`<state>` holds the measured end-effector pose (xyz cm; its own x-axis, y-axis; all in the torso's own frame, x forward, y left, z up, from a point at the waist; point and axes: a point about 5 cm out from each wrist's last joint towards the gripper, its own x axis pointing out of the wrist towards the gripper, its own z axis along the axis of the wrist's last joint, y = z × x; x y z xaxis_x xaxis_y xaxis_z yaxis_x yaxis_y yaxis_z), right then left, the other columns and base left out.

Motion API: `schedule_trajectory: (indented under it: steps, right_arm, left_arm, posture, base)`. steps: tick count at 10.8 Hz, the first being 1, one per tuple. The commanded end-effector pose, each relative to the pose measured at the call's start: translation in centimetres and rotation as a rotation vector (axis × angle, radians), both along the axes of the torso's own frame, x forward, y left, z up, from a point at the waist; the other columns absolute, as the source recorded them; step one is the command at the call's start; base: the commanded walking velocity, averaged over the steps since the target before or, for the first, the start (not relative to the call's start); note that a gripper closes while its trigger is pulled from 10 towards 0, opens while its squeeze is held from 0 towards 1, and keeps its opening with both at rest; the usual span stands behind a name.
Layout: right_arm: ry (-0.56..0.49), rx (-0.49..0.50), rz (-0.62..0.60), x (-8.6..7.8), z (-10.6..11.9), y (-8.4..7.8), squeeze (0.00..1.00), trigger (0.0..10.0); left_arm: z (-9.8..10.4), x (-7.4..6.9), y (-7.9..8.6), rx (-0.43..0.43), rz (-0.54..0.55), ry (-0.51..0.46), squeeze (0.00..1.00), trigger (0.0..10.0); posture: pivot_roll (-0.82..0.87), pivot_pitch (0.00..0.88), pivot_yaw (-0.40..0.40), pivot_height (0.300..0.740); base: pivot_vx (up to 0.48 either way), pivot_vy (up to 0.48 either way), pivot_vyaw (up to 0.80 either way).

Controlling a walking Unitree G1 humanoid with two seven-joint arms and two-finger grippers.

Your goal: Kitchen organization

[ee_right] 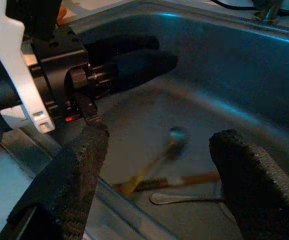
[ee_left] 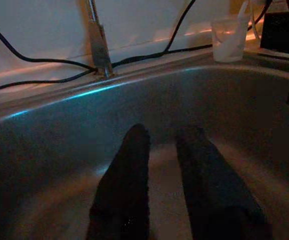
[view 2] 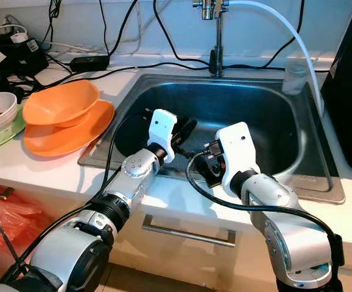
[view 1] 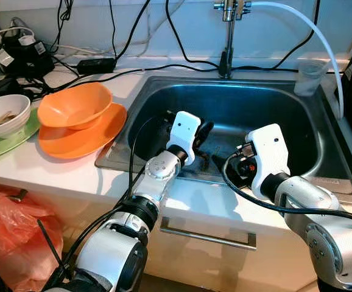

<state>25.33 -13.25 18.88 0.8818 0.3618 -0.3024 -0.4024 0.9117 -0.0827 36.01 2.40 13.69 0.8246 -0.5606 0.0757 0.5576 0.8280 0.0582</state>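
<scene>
Both arms reach into a steel sink [view 1: 298, 131]. On its bottom lie several utensils [view 1: 209, 159]: a spoon with a pale handle [ee_right: 177, 136], a wooden stick [ee_right: 189, 180] and a metal spoon [ee_right: 182, 198]. My left gripper [view 1: 206, 129] hovers over the sink floor, pointing toward the back wall. Its fingers [ee_left: 124, 180] stand a narrow gap apart with nothing between them. My right gripper [ee_right: 160, 135] is wide open close above the utensils, near the sink's front wall, holding nothing. Its pads [ee_right: 79, 170] straddle the spoons without touching them.
Left of the sink, an orange bowl [view 1: 73, 104] sits on an orange plate [view 1: 81, 140]. A white bowl [view 1: 2, 112] rests on a green plate [view 1: 8, 143]. Faucet [view 1: 228, 36], white hose [view 1: 325, 45] and plastic cup [view 1: 310, 77] stand behind. Cables cross the counter.
</scene>
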Motion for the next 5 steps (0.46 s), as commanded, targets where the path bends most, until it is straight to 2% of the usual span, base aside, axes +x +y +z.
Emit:
schedule_trajectory:
  steps: [1, 4, 5]
  right_arm:
    - [-0.019, 0.009, 0.026, -0.30, 0.48, 0.39, 0.00, 10.0]
    - [-0.024, 0.009, 0.030, 0.00, 0.49, 0.46, 0.00, 10.0]
    - [-0.024, 0.011, 0.032, 0.04, 0.45, 0.52, 0.00, 10.0]
  left_arm:
    - [0.91, 0.39, -0.39, -0.015, 0.000, -0.007, 1.00, 10.0]
    - [1.00, 0.51, -0.18, -0.016, 0.007, -0.009, 1.00, 10.0]
    - [1.32, 0.79, 0.43, -0.004, 0.043, -0.034, 1.00, 10.0]
  posture:
    - [-0.37, 0.000, 0.118, 0.740]
    - [-0.36, 0.000, 0.119, 0.740]
    - [-0.35, 0.000, 0.118, 0.740]
  base:
    - [0.000, 0.000, 0.00]
    - [0.000, 0.000, 0.00]
    - [0.000, 0.000, 0.00]
